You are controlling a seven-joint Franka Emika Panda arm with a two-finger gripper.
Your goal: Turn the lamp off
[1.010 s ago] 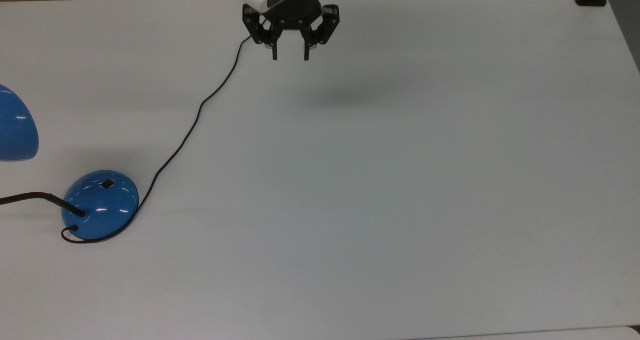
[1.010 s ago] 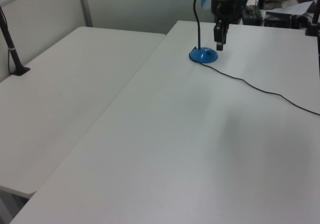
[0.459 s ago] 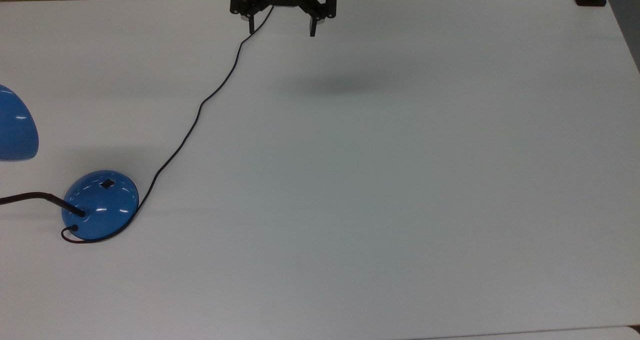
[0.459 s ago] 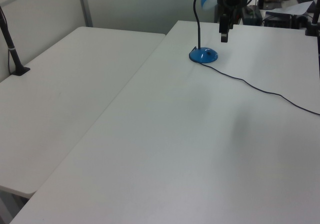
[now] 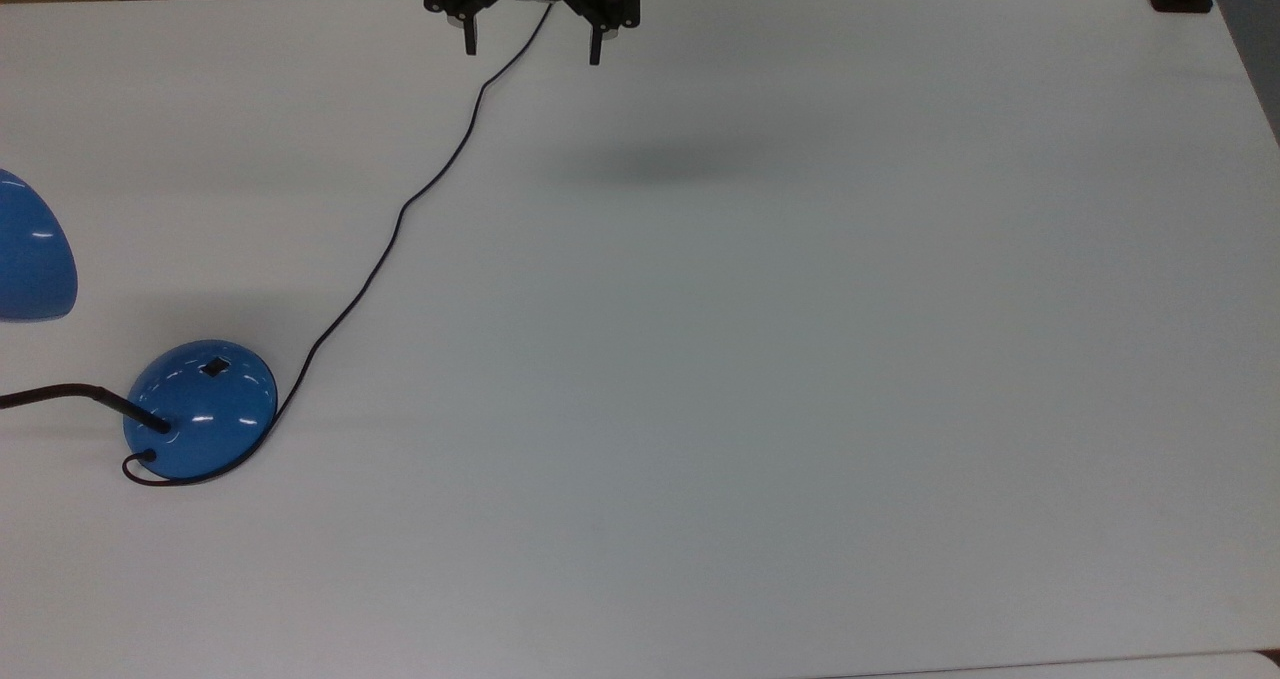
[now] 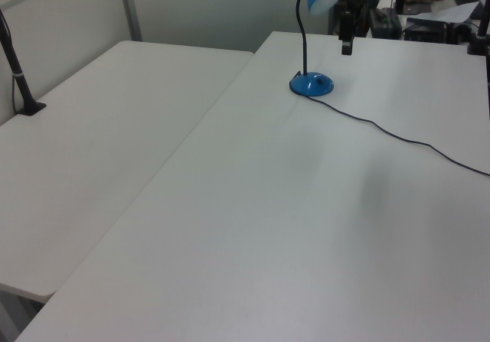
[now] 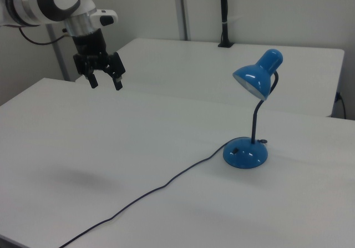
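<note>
One cord (image 5: 400, 217) crosses bare table (image 5: 800, 359) between lamp (image 7: 249, 115) and released claw (image 7: 105, 80) — well apart.

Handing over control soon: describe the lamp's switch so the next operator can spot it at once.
On the white table stands a blue desk lamp, a thin black cord trailing from it. Look at its dome-shaped base: the switch is the small black rectangle set into the glossy blue surface, on the side away from the black neck.

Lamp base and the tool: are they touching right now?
Apart. In the right view the tool hangs in the air far to the right view's left of the lamp base, with bare table between them.
</note>
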